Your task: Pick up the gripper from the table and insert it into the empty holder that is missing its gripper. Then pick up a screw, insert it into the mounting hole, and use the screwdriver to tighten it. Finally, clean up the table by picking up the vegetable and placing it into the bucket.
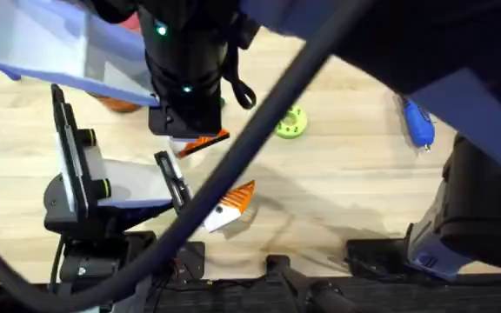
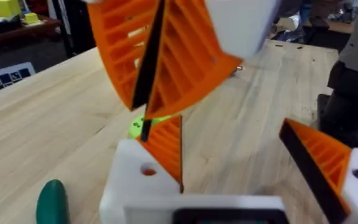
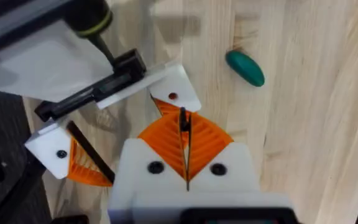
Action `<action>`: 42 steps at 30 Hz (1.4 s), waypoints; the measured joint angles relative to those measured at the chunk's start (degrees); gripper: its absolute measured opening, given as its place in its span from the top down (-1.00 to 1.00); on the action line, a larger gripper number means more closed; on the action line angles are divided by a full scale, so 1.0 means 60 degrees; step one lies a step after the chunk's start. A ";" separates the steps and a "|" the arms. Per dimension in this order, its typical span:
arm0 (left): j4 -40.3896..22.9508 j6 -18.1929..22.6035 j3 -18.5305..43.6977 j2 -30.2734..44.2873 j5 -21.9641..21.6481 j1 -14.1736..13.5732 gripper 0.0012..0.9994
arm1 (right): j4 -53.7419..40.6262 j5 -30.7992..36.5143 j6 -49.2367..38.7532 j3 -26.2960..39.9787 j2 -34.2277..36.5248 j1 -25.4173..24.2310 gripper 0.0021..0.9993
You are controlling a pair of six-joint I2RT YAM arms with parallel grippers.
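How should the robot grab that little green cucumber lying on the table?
Pinch the vegetable across its narrow middle, coming straight down from above. It lies flat on the table, smooth and oblong, so its rounded ends would likely slip.

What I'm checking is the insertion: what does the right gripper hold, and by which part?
The right gripper pinches a small black screw by its upper end; the lower end sticks out below the fingertips.

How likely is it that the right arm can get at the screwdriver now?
Probably yes, though not at once. The screwdriver lies alone on bare wood on the right arm's side. But the right gripper has its jaws seemingly shut on the black screw, and must place it first.
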 joint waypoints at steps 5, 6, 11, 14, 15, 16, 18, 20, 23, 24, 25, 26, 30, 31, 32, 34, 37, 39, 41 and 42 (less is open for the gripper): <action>-0.0003 -0.0001 0.0000 -0.0003 0.0000 0.0000 -0.97 | 0.0008 0.0000 -0.0005 0.0000 0.0018 0.0000 0.99; -0.0003 -0.0001 0.0000 0.0000 0.0000 0.0000 -0.97 | 0.0023 0.0000 -0.0006 0.0000 0.0025 0.0004 0.99; -0.0003 -0.0001 0.0000 -0.0002 0.0000 0.0000 -0.98 | 0.0055 0.0000 -0.0018 0.0000 0.0066 0.0038 0.99; -0.0001 -0.0001 0.0000 -0.0003 0.0000 0.0000 -0.97 | 0.0051 -0.0004 -0.0042 0.0000 0.0066 0.0073 0.99; -0.0002 -0.0001 0.0000 -0.0003 0.0000 0.0000 -0.98 | 0.0054 -0.0004 -0.0042 0.0000 0.0066 0.0073 0.99; -0.0003 -0.0001 0.0000 -0.0003 0.0000 0.0000 -0.97 | 0.0055 -0.0004 -0.0045 0.0000 0.0065 0.0073 0.99; -0.0003 0.0001 0.0000 -0.0001 0.0000 0.0000 -0.97 | 0.0053 -0.0002 -0.0045 0.0000 0.0066 0.0073 0.99; -0.0003 -0.0001 0.0000 0.0001 0.0000 0.0000 -0.98 | 0.0054 0.0000 -0.0045 0.0000 0.0066 0.0073 0.99; 0.0001 0.0000 0.0000 0.0000 0.0000 0.0000 -0.97 | 0.0051 -0.0001 -0.0045 0.0000 0.0066 0.0090 0.99; -0.0003 0.0002 0.0000 -0.0003 0.0000 0.0000 -0.97 | 0.0051 -0.0001 -0.0042 0.0000 0.0062 0.0103 0.99; -0.0001 -0.0001 0.0000 -0.0001 0.0000 0.0000 -0.97 | 0.0051 -0.0002 -0.0045 0.0000 0.0066 0.0120 0.99; -0.0003 -0.0001 0.0000 0.0001 0.0000 0.0000 -0.97 | 0.0051 -0.0001 -0.0045 0.0000 0.0063 0.0138 0.99; -0.0003 -0.0001 0.0000 -0.0003 0.0000 0.0000 -0.98 | 0.0051 -0.0004 -0.0045 0.0000 0.0065 0.0196 0.99; -0.0003 0.0002 0.0000 -0.0002 0.0000 0.0000 -0.98 | 0.0051 -0.0004 -0.0046 0.0000 0.0062 0.0200 0.99; 0.0000 0.0000 0.0000 -0.0003 0.0000 0.0000 -0.97 | 0.0051 -0.0004 -0.0049 0.0000 0.0066 0.0200 0.99; -0.0003 0.0002 0.0000 -0.0002 0.0000 0.0000 -0.98 | 0.0040 -0.0004 -0.0068 0.0000 0.0066 0.0200 0.99; 0.0000 0.0000 0.0000 -0.0003 0.0000 0.0000 -0.97 | 0.0011 -0.0004 -0.0071 0.0000 0.0065 0.0197 0.99; -0.0002 0.0002 0.0000 -0.0002 0.0000 0.0000 -0.97 | -0.0005 -0.0004 -0.0071 0.0000 0.0066 0.0200 0.99; 0.0001 0.0000 0.0000 0.0000 0.0000 0.0000 -0.97 | -0.0011 -0.0004 -0.0071 0.0000 0.0063 0.0200 0.99; -0.0003 -0.0001 0.0000 -0.0003 0.0000 0.0000 -0.97 | -0.0015 -0.0004 -0.0071 0.0000 0.0065 0.0200 0.99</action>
